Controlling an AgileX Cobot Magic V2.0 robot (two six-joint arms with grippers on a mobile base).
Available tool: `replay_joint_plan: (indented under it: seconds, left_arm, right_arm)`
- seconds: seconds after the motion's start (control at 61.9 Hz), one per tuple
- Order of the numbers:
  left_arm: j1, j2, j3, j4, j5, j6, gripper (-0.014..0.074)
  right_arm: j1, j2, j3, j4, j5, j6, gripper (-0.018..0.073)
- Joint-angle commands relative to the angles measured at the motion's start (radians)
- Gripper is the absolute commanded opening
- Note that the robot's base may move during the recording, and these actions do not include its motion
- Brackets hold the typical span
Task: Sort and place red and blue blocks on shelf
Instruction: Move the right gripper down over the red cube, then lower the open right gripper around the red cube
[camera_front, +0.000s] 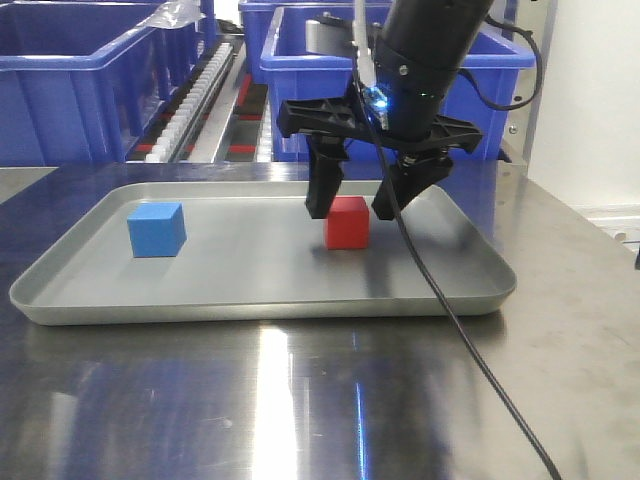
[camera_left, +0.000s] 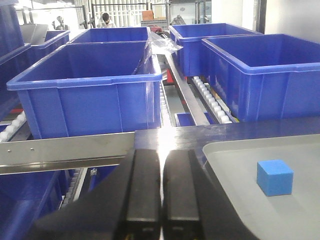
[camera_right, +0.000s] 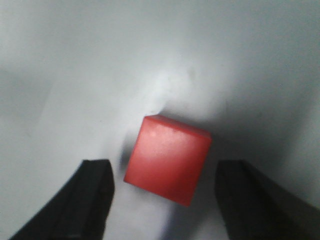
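Observation:
The red block (camera_front: 347, 222) sits on the grey tray (camera_front: 250, 290), right of its middle. My right gripper (camera_front: 353, 208) is open and hangs just above it, one finger on each side, not touching. In the right wrist view the red block (camera_right: 168, 159) lies between the two fingertips (camera_right: 95, 192). The light blue block (camera_front: 157, 229) sits at the tray's left; it also shows in the left wrist view (camera_left: 274, 177). My left gripper (camera_left: 161, 185) is shut and empty, left of the tray. The shelf's crossbar (camera_left: 65, 149) with roller tracks (camera_left: 212, 102) lies beyond.
Big dark-blue bins (camera_front: 70, 85) stand on the rack behind the tray, also in the left wrist view (camera_left: 90, 90). A black cable (camera_front: 470, 350) trails from the right arm across the tray's front rim and the steel tabletop (camera_front: 300, 400).

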Motion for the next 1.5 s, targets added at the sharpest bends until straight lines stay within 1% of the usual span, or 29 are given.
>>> replay_joint_plan:
  seconds: [0.0,0.485,0.97,1.245,1.487]
  left_arm:
    - [-0.006,-0.021,0.044,-0.002,-0.082,-0.007,0.0124]
    - [-0.006,-0.021,0.044,-0.002,-0.082,-0.007,0.0124]
    - [-0.006,-0.021,0.044,-0.002,-0.082,-0.007,0.0124]
    - [-0.006,-0.021,0.044,-0.002,-0.082,-0.007,0.0124]
    - [-0.006,-0.021,0.044,-0.002,-0.082,-0.007,0.0124]
  right_arm:
    - [0.001,-0.052,-0.036,0.01,-0.041,-0.008,0.0615]
    - [0.001,-0.048,-0.036,0.01,-0.093,-0.008,0.0615]
    - [0.001,-0.028,-0.036,0.007,-0.104,-0.008,0.0615]
    - [0.001,-0.027,-0.036,0.005,-0.132,-0.008,0.0615]
    - [0.001,-0.027,-0.036,-0.033,-0.125,-0.008,0.0615]
